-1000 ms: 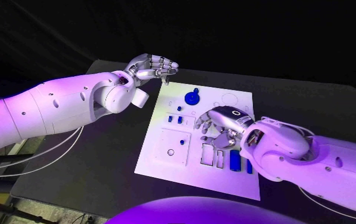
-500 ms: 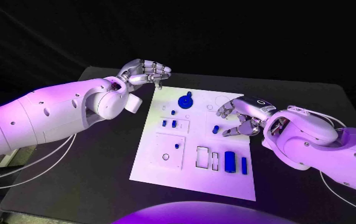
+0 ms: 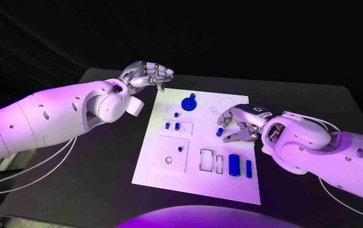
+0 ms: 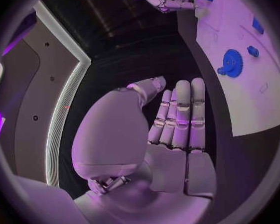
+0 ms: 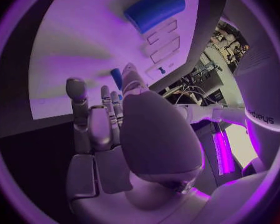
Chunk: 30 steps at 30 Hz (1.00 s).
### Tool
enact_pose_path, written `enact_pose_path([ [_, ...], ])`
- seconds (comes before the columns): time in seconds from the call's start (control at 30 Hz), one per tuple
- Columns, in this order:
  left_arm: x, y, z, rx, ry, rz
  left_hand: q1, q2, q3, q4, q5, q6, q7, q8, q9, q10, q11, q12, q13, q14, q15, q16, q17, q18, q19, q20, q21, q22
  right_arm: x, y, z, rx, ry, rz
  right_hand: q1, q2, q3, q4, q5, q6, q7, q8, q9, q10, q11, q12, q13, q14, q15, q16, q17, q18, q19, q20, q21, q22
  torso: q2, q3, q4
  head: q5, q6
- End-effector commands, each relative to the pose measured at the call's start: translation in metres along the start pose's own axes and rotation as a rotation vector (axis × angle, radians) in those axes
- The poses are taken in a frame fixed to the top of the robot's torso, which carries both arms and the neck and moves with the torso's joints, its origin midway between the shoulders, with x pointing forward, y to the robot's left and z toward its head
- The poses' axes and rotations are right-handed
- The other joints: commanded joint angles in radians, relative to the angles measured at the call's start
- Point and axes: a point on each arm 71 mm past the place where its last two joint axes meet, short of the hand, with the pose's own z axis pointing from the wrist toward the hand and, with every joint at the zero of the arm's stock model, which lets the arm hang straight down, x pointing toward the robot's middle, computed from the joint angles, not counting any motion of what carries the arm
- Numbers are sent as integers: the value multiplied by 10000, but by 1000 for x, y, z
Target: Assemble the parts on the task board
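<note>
left arm (image 3: 61, 112): reached in from the table's left side, raised | left hand (image 3: 148, 74): held off the board's far-left corner, fingers curled in together, nothing held | right arm (image 3: 318, 149): stretched in from the table's right side | right hand (image 3: 241, 122): held low over the board's right edge, fingers bent downward; a hold cannot be told

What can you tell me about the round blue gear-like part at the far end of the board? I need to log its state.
The blue gear-like part is a flat toothed disc with a hole at its centre, plastic by its look. A small blue piece sits right by its far edge. It lies flat near the far end of the task board, beside faint round outlines. Neither hand touches it: the left hand hovers off the board's far corner, and the right hand is over the board's middle.
</note>
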Motion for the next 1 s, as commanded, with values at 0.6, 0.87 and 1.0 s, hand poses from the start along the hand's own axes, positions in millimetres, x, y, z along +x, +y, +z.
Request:
enact_pose_path([
  [0.6,2,-1,0,16,230,-58,-54,43,-14,-39,25,-49,36,46,-10,-92,-16,74,-6,-56,-9,-1,0,142,-22,50,-30,-17,5,4,6,-62,133,-74,-38,754,969,15,-471,1073,48,181,-43,1211,-153,-18,-59,135,-180,285,414,21,462,-132,513,644,-6,-2,-11,-26,-19],
  [0.87,3,0,0,4,249,-64,-54,43,-14,-39,25,-49,36,46,-10,-92,-16,74,-6,-56,-9,-1,0,142,-22,50,-30,-17,8,8,8,-116,198,-86,-87,734,1053,22,-475,1184,40,206,-48,1271,-162,-81,-62,133,-192,294,406,11,484,-143,546,695,-9,2,-8,-41,-31],
  [1.0,3,0,0,-1,248,-64,-54,43,-14,-39,25,-49,36,46,-10,-92,-16,74,-6,-56,-9,-1,0,142,-22,50,-30,-17,8,8,9,-81,143,-115,-75,768,1203,10,-468,1310,4,243,-50,1350,-189,-137,-57,134,-213,309,412,5,505,-152,576,744,-8,-1,-2,-52,-38],
])
